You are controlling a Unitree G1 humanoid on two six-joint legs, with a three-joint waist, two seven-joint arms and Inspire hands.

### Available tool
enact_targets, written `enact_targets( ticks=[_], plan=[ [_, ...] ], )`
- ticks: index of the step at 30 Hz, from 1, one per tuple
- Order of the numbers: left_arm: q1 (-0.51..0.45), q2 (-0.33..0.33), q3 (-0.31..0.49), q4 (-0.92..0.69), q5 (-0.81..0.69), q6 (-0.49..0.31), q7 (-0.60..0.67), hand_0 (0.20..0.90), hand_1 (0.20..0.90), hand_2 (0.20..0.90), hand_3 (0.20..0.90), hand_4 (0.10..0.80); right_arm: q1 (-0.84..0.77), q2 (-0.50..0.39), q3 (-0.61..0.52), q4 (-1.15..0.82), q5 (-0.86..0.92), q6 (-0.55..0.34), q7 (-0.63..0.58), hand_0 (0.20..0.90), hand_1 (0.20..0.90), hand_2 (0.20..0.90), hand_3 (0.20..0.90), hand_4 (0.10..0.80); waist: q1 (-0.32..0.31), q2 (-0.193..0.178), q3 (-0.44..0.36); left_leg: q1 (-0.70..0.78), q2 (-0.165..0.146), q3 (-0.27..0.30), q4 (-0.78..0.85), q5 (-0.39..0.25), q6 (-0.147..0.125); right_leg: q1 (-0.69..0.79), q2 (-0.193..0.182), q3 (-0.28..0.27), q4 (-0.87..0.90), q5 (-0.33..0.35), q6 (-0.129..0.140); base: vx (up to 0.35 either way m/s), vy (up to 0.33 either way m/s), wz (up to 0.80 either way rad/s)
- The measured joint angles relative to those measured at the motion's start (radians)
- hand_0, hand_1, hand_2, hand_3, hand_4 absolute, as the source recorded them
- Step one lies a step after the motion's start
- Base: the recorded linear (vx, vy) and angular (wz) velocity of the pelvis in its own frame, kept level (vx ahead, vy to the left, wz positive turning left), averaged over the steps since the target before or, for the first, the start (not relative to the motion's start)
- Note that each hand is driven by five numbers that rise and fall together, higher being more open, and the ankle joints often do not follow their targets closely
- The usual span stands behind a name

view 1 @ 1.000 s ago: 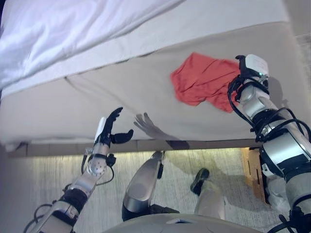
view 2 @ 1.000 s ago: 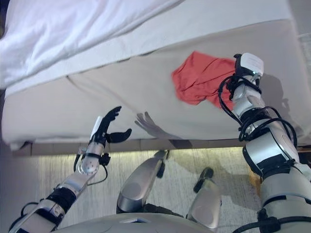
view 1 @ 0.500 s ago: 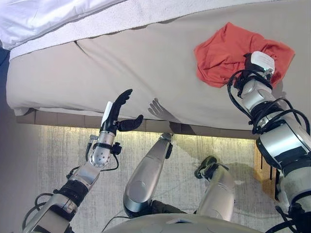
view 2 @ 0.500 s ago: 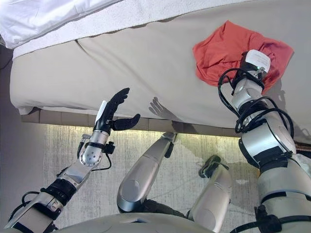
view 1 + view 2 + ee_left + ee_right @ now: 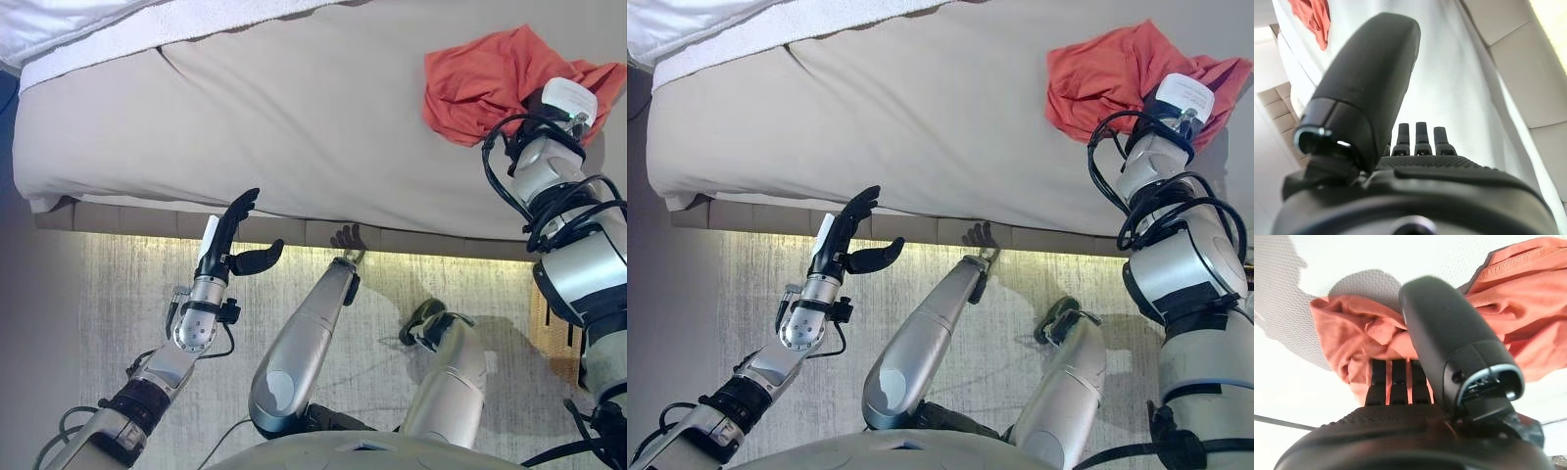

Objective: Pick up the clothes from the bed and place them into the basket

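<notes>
1. Orange-red crumpled cloth lies on the beige bed, near its right end.
2. The right hand rests on the cloth; its fingers reach into the folds, grip unclear.
3. The left hand hovers off the bed's edge, fingers straight, empty.

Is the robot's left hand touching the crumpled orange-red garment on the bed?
No. The left hand hovers open at the bed's edge, apart from the crumpled orange-red garment.
</notes>
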Motion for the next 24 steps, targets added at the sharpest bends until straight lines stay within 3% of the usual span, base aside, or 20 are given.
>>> enact_targets(
  ticks=[7,13,15,18,24],
  plan=[
    [-0.012,-0.001,0.004,-0.001,-0.005,0.001,0.003,0.900,0.900,0.900,0.900,0.800,0.019,0.004,-0.008,0.032,0.038,-0.011,-0.001,0.300,0.300,0.300,0.200,0.100,-0.026,-0.001,0.001,0.103,0.007,0.014,-0.092,0.004,0.006,0.091,0.014,-0.005,-0.077,0.001,0.001,-0.025,-0.006,-0.05],
    [-0.008,-0.001,0.005,0.004,-0.006,0.006,-0.001,0.900,0.900,0.900,0.900,0.800,0.094,0.003,-0.063,-0.010,0.080,-0.064,-0.035,0.300,0.300,0.300,0.200,0.100,-0.035,-0.010,0.005,0.244,0.042,0.028,-0.165,0.040,0.018,0.235,0.038,-0.026,-0.177,0.019,0.010,0.019,-0.004,-0.14],
    [-0.010,-0.001,0.007,0.008,-0.007,0.008,0.000,0.900,0.900,0.900,0.900,0.800,0.120,0.003,-0.081,-0.069,0.127,-0.080,-0.055,0.300,0.300,0.300,0.200,0.100,-0.047,-0.022,0.009,0.317,0.055,0.054,-0.217,0.065,0.032,0.301,0.054,-0.018,-0.244,0.077,0.021,-0.009,0.034,-0.26],
    [-0.031,-0.004,0.013,0.009,-0.006,0.019,0.000,0.900,0.900,0.900,0.900,0.800,0.158,-0.005,-0.126,-0.187,0.167,-0.121,-0.096,0.300,0.300,0.300,0.200,0.100,-0.076,-0.037,0.008,0.423,0.080,0.076,-0.321,0.096,0.030,0.406,0.089,-0.020,-0.378,0.158,0.052,0.077,0.032,-0.34],
    [-0.076,-0.003,0.068,0.011,-0.006,0.077,0.000,0.900,0.900,0.900,0.900,0.800,0.212,-0.062,-0.226,-0.369,0.205,-0.178,-0.107,0.300,0.300,0.300,0.200,0.100,-0.168,-0.104,-0.012,0.641,0.112,0.146,-0.543,0.140,0.022,0.601,0.153,0.008,-0.640,0.262,0.075,0.130,0.039,-0.38]
  ],
)
